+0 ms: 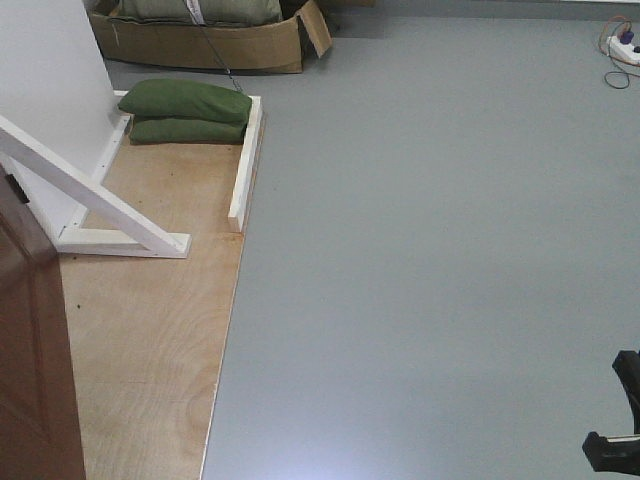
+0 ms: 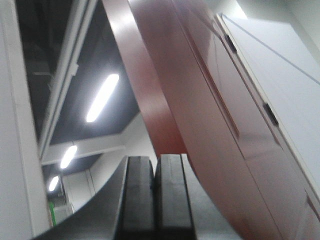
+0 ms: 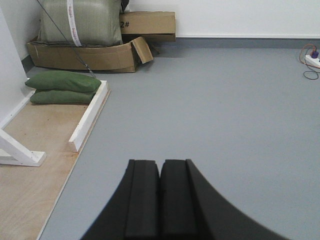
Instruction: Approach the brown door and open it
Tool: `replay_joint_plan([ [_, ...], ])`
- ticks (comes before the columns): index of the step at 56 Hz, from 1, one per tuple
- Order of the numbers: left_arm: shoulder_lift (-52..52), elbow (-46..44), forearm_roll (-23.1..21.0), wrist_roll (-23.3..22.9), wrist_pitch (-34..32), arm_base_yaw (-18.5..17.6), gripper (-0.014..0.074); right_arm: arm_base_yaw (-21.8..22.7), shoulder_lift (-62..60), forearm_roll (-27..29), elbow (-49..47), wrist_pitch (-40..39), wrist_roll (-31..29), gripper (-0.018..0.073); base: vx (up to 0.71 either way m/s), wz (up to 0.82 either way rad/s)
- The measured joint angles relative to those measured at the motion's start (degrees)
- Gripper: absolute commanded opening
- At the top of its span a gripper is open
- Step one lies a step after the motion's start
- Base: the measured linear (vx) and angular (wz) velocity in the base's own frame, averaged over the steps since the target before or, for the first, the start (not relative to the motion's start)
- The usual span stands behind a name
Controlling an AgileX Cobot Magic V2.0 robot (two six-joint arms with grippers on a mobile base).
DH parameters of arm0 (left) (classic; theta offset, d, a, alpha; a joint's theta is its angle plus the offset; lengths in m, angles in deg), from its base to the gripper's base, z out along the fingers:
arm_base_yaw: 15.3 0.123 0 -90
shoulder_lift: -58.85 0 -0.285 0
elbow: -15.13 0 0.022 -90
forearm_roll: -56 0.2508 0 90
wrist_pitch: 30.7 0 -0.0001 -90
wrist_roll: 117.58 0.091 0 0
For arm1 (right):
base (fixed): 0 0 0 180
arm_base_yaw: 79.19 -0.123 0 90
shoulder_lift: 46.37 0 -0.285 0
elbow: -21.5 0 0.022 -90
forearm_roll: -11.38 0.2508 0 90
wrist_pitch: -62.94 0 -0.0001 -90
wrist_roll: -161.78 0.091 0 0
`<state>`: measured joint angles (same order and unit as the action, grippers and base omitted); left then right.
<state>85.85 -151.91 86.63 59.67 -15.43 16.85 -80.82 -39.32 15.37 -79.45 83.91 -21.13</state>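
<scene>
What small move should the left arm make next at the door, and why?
Probably nudge the shut left pincer sideways against the glossy reddish-brown wooden door to swing it wider. The pincer holds nothing, the door's panelled face rises close beside it, no handle is in view, and the front view shows the door standing at an angle to the white wall panel.

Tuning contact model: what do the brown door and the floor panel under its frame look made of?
Brown door: likely wood or veneer, glossy reddish-brown lacquer; bright sheen streaks its edge. Floor panel: seemingly bare plywood, matte; grain and a knot swirl show.
</scene>
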Motion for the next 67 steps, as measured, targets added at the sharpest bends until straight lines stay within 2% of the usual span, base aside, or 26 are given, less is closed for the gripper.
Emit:
replay_joint_plan([
  [16,8.0,-0.6,-0.2,0.0,-1.7,0.0,-0.0006,0.0,0.0,0.0,0.0,0.0,0.0,0.0,0.0,0.0],
  [37,10.4,-11.2,-0.8,0.0,-0.5,2.2,-0.0006,0.0,0.0,0.0,0.0,0.0,0.0,0.0,0.0,0.0],
  [49,10.7,-11.3,-1.5,0.0,3.4,2.2,-0.0006,0.0,0.0,0.0,0.0,0.0,0.0,0.0,0.0,0.0],
  [60,10.9,-11.3,-2.7,0.0,11.1,2.3,-0.0006,0.0,0.0,0.0,0.0,0.0,0.0,0.0,0.0,0.0],
  [67,10.9,-11.3,-2.1,0.0,14.9,4.6,-0.0006,0.0,0.0,0.0,0.0,0.0,0.0,0.0,0.0,0.0],
])
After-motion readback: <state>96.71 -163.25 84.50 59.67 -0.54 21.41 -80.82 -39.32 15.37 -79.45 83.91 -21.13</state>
